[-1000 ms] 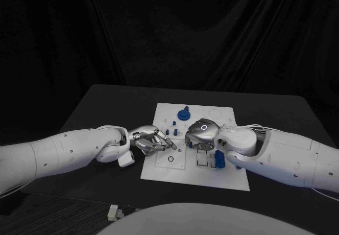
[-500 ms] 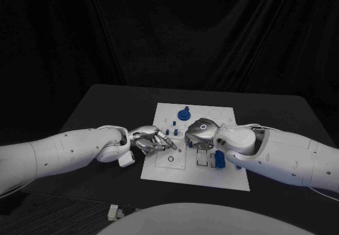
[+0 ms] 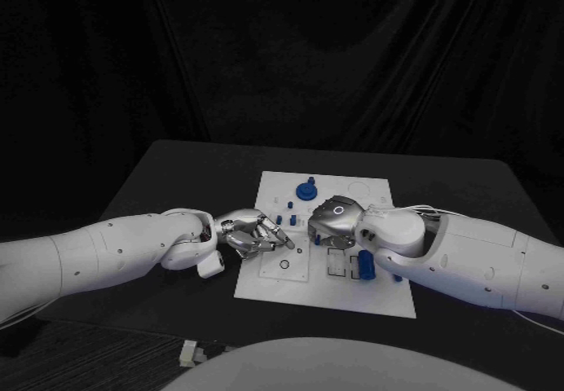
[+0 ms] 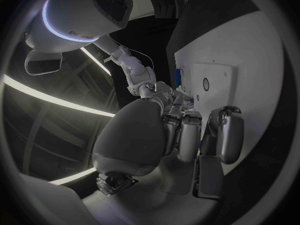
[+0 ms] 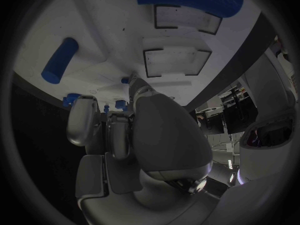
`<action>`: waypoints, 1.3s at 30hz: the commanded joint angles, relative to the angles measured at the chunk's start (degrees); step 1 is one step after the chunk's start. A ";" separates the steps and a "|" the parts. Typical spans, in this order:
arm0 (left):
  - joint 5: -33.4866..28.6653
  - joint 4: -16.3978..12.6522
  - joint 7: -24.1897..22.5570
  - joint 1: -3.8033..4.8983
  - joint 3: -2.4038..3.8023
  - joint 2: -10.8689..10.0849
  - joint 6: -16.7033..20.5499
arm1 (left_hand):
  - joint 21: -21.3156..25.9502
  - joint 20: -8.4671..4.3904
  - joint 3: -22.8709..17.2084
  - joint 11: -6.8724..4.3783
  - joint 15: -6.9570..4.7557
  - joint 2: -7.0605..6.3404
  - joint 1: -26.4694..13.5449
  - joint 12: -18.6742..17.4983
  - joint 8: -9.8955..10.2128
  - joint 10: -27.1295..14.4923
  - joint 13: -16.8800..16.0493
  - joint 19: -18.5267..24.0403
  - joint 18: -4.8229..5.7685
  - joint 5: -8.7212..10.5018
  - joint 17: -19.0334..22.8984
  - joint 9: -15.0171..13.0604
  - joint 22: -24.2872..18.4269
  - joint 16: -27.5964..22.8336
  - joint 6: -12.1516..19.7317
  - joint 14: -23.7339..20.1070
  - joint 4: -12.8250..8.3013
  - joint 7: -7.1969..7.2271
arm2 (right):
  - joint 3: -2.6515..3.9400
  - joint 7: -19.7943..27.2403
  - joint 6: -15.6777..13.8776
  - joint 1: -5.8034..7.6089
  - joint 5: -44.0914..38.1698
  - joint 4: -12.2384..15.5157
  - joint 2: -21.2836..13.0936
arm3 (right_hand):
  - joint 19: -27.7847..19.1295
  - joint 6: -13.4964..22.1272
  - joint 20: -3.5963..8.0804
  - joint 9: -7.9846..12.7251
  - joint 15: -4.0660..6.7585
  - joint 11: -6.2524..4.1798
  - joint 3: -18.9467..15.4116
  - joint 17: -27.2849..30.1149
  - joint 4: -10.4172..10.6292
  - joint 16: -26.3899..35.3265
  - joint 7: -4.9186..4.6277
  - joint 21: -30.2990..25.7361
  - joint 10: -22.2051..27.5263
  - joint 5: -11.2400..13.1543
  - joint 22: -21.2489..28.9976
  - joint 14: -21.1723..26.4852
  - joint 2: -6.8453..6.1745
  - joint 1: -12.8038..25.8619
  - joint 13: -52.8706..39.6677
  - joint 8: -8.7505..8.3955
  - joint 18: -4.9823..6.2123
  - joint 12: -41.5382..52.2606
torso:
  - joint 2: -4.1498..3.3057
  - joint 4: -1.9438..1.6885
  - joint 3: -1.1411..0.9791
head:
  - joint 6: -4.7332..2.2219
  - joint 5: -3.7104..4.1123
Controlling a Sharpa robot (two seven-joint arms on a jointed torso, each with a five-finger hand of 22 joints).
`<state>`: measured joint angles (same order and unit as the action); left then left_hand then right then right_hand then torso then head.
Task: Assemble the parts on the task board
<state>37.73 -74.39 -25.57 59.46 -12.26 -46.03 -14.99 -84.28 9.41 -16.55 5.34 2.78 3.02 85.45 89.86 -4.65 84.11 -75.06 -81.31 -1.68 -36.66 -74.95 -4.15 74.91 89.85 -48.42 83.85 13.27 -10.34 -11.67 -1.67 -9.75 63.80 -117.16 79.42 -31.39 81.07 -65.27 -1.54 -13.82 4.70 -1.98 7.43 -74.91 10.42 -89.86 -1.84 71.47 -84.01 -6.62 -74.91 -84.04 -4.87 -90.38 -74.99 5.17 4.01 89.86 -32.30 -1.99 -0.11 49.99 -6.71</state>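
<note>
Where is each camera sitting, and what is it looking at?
Head view: on the robot's head, looking down at the white task board on the black table; both white arms, the left hand and the right hand show.
Left wrist view: behind the left hand, facing the board.
Right wrist view: behind the right hand, facing the board and a blue cylinder part.
All share the board.

Black table (image 3: 176,175), dark curtain (image 3: 282,65) behind, small white object (image 3: 188,353) near its front edge
</note>
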 commanded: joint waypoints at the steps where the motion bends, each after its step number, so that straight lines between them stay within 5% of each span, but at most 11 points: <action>1: -0.24 -0.07 -0.48 -0.12 0.04 0.05 -0.62 | 0.20 -0.02 -0.38 0.37 0.39 0.34 0.18 0.14 -0.24 5.89 -14.94 0.24 -0.49 -0.06 -15.05 -0.02 12.17 0.15 -0.33 6.15 -0.05 0.07 | -0.20 0.59 -0.58 -0.17 -0.20 -0.20 -0.24 | 0.24 -0.42 0.07 -0.06 0.46 0.04 0.00 -15.09 -0.19 -0.14 -0.11 0.30 -5.99 -0.21 -9.97 -5.96 0.31 0.42 -15.01 0.26 -0.10 0.14 | 0.00 0.00 0.00 | 0.01 -0.05; 13: -0.24 -0.13 -0.37 -0.12 0.04 -0.25 -0.11 | 0.66 0.02 -0.67 0.36 0.40 0.23 0.17 0.14 -0.18 5.89 -14.94 0.96 -0.66 -0.05 -15.05 0.00 11.94 0.15 -0.32 6.15 -0.23 0.07 | -0.19 3.89 -8.37 0.61 13.61 2.34 -2.99 | 1.23 -0.48 0.03 0.36 0.26 0.08 -0.54 -15.09 -0.18 -0.14 -0.61 2.10 -5.99 -1.35 -10.45 -5.96 0.45 1.96 -15.01 -0.29 -0.48 0.14 | 0.01 0.01 -0.01 | 0.01 -0.33; 19: -0.24 -0.20 -0.45 -0.13 0.04 -0.30 0.57 | 1.13 -0.14 -2.08 -0.18 0.01 -1.28 0.81 0.14 0.48 5.89 -14.94 1.75 -0.86 0.75 -15.05 0.19 11.72 0.15 0.53 6.15 -2.35 0.46 | -0.19 6.24 -10.85 1.60 23.65 4.78 -4.77 | 1.37 -0.65 -0.08 0.43 0.06 0.12 -0.71 -15.09 -0.14 -0.14 -0.80 2.36 -5.99 -1.46 -10.52 -5.96 0.24 2.26 -15.01 -0.33 -0.54 0.14 | 0.00 0.00 -0.01 | 0.01 -0.31; 21: -0.24 -0.21 -0.54 -0.13 0.04 -0.30 0.82 | 1.15 -0.26 -2.46 -0.32 -0.11 -1.40 0.82 0.14 0.59 5.89 -14.94 1.80 -0.88 1.44 -15.05 0.20 11.71 0.15 0.75 6.15 -2.68 0.57 | -0.19 6.75 -11.15 1.81 26.08 5.26 -5.13 | 1.35 -0.72 -0.13 0.45 -0.01 0.15 -0.70 -15.09 -0.14 -0.14 -0.88 2.31 -5.99 -1.56 -10.50 -5.96 0.26 2.28 -15.01 -0.33 -0.53 0.14 | 0.00 0.00 -0.01 | 0.01 -0.30; 22: -0.24 -0.21 -0.60 -0.13 0.04 -0.29 0.99 | 1.37 -0.48 -3.65 -0.53 -0.30 -1.66 1.05 0.14 0.77 5.89 -14.94 2.17 -0.96 3.42 -15.05 0.23 11.61 0.15 1.27 6.15 -3.53 0.75 | -0.19 7.14 -11.27 1.93 27.90 5.53 -5.34 | 1.37 -0.74 -0.15 0.46 -0.04 0.17 -0.71 -15.09 -0.14 -0.14 -0.93 2.35 -5.99 -1.61 -10.51 -5.96 0.26 2.30 -15.01 -0.33 -0.55 0.14 | 0.00 0.00 -0.01 | 0.01 -0.28; 28: -0.24 -0.24 -0.72 -0.13 0.04 -0.29 1.43 | 1.76 -0.71 -4.66 -0.85 -0.56 -2.22 0.60 0.14 1.00 5.89 -14.94 2.81 -1.11 3.88 -15.05 0.34 11.42 0.15 2.68 6.15 -3.99 1.18 | -0.19 8.65 -11.23 2.17 33.87 6.08 -5.74 | 1.32 -0.71 -0.44 0.69 -0.41 0.51 -0.62 -15.09 -0.31 -0.14 -1.31 2.25 -5.99 -2.77 -10.47 -5.96 0.22 2.20 -15.01 -0.60 -0.53 0.14 | 0.00 0.01 -0.01 | 0.01 -0.42; 34: -0.24 -0.27 -0.74 -0.13 0.04 -0.26 1.98 | 2.40 -1.69 -6.20 -2.16 -1.64 -3.64 -0.15 0.14 1.31 5.89 -14.94 3.95 -1.37 4.32 -15.05 0.67 11.10 0.15 10.21 6.15 -5.76 2.84 | -0.19 9.65 -9.58 2.25 38.19 6.37 -5.77 | 1.26 -0.50 -0.52 0.80 -0.51 0.62 -0.62 -15.09 -0.34 -0.14 -1.43 2.13 -5.99 -2.95 -10.43 -5.96 0.18 2.20 -15.01 -0.77 -0.51 0.14 | 0.00 0.00 -0.01 | 0.01 -0.35; 39: -0.24 -0.30 -0.65 -0.13 0.04 -0.20 2.38 | 2.58 -2.11 -6.31 -2.24 -1.89 -4.13 -0.56 0.14 1.14 5.89 -14.94 4.29 -1.39 8.20 -15.05 0.61 11.00 0.15 12.62 6.15 -7.05 2.68 | -0.19 10.17 -8.52 2.26 40.05 6.65 -5.71 | 1.18 -0.45 -0.55 0.84 -0.54 0.67 -0.61 -15.09 -0.34 -0.14 -1.50 1.99 -5.99 -2.99 -10.39 -5.96 0.18 2.20 -15.01 -0.83 -0.48 0.14 | 0.00 0.00 -0.01 | 0.01 -0.52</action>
<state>37.74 -74.51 -25.58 59.44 -12.27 -46.33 -13.45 -82.06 7.47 -22.86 3.19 1.12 -0.78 85.00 89.80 -3.54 84.04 -75.03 -77.30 -2.64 -29.23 -74.92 -3.45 74.90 89.85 -35.92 84.05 6.46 -7.46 -11.89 6.93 -18.99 65.95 -80.89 85.84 -37.09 82.30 -65.80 -1.74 -13.04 4.70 -1.60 6.96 -74.91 10.27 -89.85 -3.20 73.48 -83.94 -9.29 -74.94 -84.04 -4.36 -88.48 -74.94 4.71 4.00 89.92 -32.29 -1.99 -0.11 49.99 -7.12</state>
